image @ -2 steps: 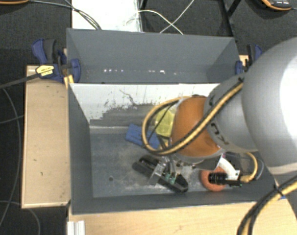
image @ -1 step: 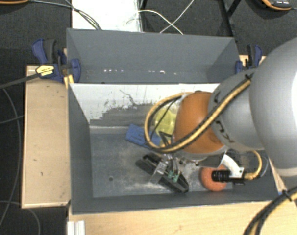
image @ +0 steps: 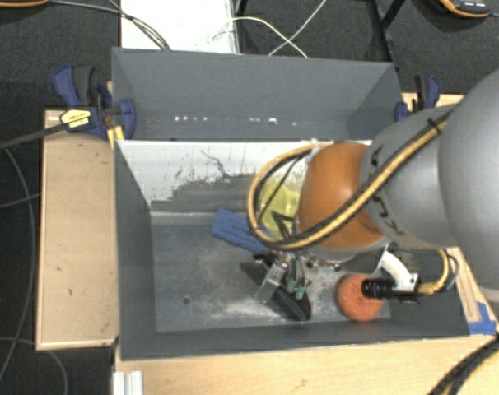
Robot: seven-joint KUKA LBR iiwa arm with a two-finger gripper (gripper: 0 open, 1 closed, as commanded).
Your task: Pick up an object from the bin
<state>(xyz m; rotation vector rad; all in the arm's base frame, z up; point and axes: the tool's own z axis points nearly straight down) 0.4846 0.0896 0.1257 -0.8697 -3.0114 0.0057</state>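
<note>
My gripper (image: 284,281) hangs low over the bin floor, front of centre, under the orange cover. Directly beneath and around it lies a black angular thing (image: 289,304), with another dark piece (image: 256,268) just to its left. Whether the gripper touches the black thing I cannot tell. A blue flat thing (image: 232,227) lies tilted on the floor to the upper left of the gripper. A round orange-red thing (image: 357,299) rests to the right, near the front wall. A yellow-green thing (image: 277,201) shows behind the cable loop, partly hidden.
The arm and its orange cover hide the right half of the bin. A cable loop hangs over the middle. The left floor is bare grey metal with scuffs. A white and black plug on a cable sits by the orange-red thing.
</note>
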